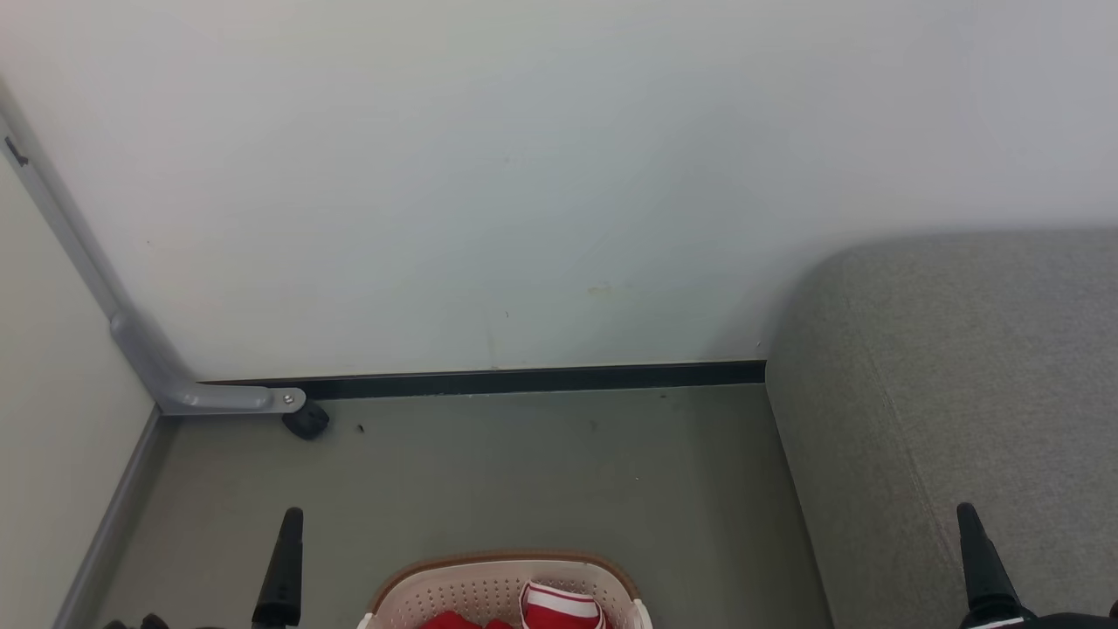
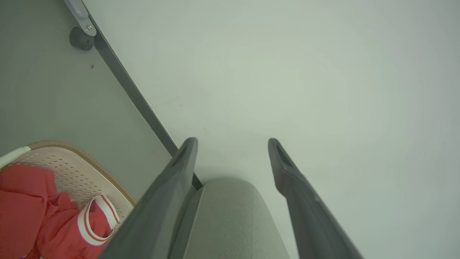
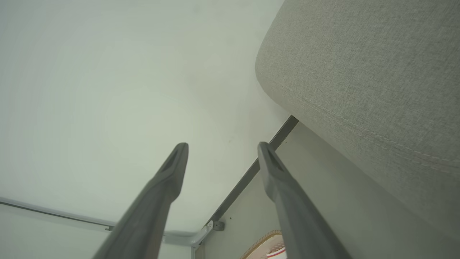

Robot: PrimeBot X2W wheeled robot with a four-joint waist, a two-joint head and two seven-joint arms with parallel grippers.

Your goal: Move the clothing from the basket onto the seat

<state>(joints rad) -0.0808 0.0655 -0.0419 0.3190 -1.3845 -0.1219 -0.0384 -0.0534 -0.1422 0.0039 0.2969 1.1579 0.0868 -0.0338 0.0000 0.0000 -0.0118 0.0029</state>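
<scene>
Both grippers are empty. The left gripper [image 2: 233, 142] has its fingers spread wide with nothing between them, and the right gripper [image 3: 222, 145] stands the same.

The basket [image 1: 502, 568] sits on the floor [image 1: 541, 472] at the near centre, between the two arms. The red clothing [image 2: 25, 201] lies inside it as a crumpled heap with no clear long axis. A white-striped cuff [image 1: 559, 604] stands up toward the basket's right side. None of the clothing is on the grey sofa [image 1: 961, 393], which fills the right of the scene. The task appears not yet started.

The heap lies below and nearer than both sets of fingertips. It is to the right of the left gripper and well left of the right gripper.

The left arm is judged the closer. The right gripper is over the sofa's near edge, on the placing side.
</scene>
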